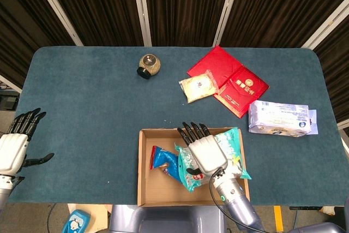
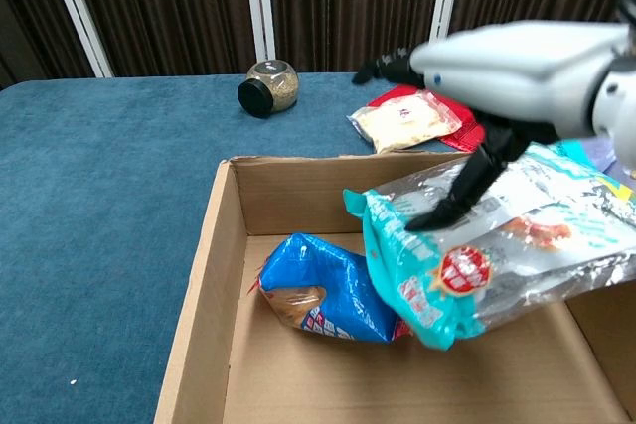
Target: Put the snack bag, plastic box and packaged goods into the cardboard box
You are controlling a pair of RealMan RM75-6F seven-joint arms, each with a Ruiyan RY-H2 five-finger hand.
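Observation:
My right hand (image 1: 203, 151) (image 2: 507, 67) hovers over the open cardboard box (image 1: 143, 167) (image 2: 199, 285), fingers spread and straight. A teal snack bag (image 1: 235, 151) (image 2: 497, 265) lies tilted just under it, and only the thumb seems to touch the bag's top. A blue snack bag (image 1: 162, 161) (image 2: 328, 290) rests on the box floor at the left. The clear plastic box is hidden beneath the teal bag. A white and blue packaged good (image 1: 281, 118) lies on the table to the right of the box. At the table's left edge my left hand (image 1: 13, 148) is open and holds nothing.
A round jar (image 1: 148, 65) (image 2: 268, 86) lies on its side at the back. Red booklets (image 1: 229, 77) (image 2: 397, 96) and a pale packet (image 1: 198, 87) (image 2: 402, 121) lie beyond the box. The table is covered in blue cloth.

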